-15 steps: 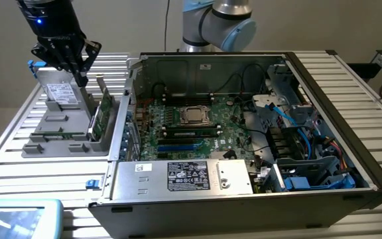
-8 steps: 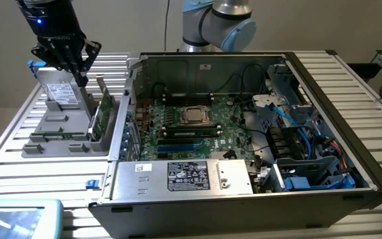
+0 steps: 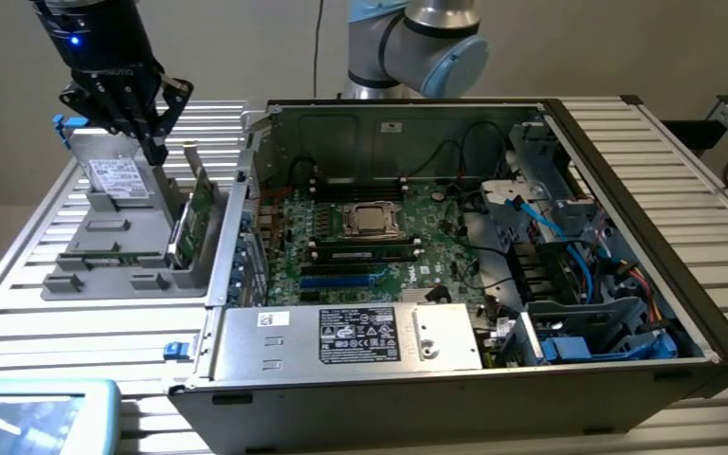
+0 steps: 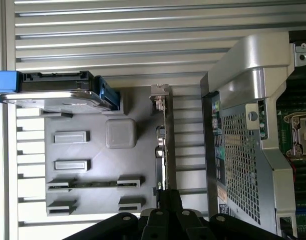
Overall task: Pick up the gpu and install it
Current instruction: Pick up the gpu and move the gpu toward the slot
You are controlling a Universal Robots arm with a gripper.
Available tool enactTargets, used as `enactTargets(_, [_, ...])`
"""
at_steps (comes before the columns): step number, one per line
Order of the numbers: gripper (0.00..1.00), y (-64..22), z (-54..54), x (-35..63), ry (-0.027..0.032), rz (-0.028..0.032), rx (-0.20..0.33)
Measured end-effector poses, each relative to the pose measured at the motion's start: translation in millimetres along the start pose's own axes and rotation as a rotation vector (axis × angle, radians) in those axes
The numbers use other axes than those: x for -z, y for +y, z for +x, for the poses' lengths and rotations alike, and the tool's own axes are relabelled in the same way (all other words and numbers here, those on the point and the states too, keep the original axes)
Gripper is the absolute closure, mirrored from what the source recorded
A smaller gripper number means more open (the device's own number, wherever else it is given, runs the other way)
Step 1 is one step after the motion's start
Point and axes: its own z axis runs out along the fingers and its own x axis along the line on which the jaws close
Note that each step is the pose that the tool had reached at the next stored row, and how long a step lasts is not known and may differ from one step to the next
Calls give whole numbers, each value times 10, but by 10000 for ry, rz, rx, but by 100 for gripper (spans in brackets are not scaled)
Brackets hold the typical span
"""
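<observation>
The gpu [image 3: 193, 216] stands on edge in a slot of the grey holder [image 3: 111, 270], left of the computer case in the exterior view. It is a green board with a silver bracket. In the wrist view the gpu [image 4: 165, 140] shows edge-on, with its metal bracket at the far end. My gripper [image 3: 155, 150] hangs above the holder, between the hard drive and the card, fingers pressed together and shut. In the wrist view my gripper [image 4: 167, 199] has its tips over the near end of the card's top edge. I see nothing held between them.
A silver hard drive [image 3: 118, 178] leans in the holder beside the card. The open computer case [image 3: 617, 171] lies on the slatted table, with the motherboard [image 3: 364, 237], blue slots [image 3: 338, 282] and power supply [image 3: 352, 336] exposed. The case's perforated rear wall [image 4: 237, 150] stands close to the card.
</observation>
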Motion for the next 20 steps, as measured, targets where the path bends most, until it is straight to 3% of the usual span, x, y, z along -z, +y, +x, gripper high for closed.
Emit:
enactTargets(3, [81,0,0,0,0,0,0])
enactTargets(6, [63,0,0,0,0,0,0])
enactTargets(8, [63,0,1,-1,0,1,1])
enactTargets(9, [56,-1,14,-6,-5,-1,0])
enactTargets(14, [56,-14,151,-58,-105,-45,18])
enactTargets(17, [56,-17,177,-82,-243,-91,27])
enactTargets(20, [56,-18,182,-108,-312,-235,26])
